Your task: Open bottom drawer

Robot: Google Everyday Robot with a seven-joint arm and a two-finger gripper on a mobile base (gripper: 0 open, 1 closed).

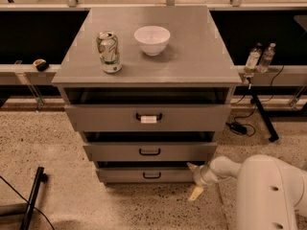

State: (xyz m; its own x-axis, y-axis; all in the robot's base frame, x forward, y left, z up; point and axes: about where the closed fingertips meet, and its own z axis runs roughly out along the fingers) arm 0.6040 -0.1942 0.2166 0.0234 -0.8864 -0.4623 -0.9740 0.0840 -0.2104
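The grey cabinet has three drawers. The bottom drawer [144,175] is the lowest, with a flat grey front and a small plain black bow handle [151,176]; it stands out slightly from the cabinet. My gripper [194,180] is low at the right end of that drawer front, at the end of my white arm [230,166]. Its two pale fingers are spread apart, one up near the drawer's right corner, one pointing down to the floor. It holds nothing and is well right of the handle.
A soda can [108,51] and a white bowl [152,40] stand on the cabinet top [192,56]. The middle drawer [149,151] and the tagged top drawer [148,117] are above. Two bottles [259,57] and cables are at right; a black stand leg [32,195] lies on the floor at left.
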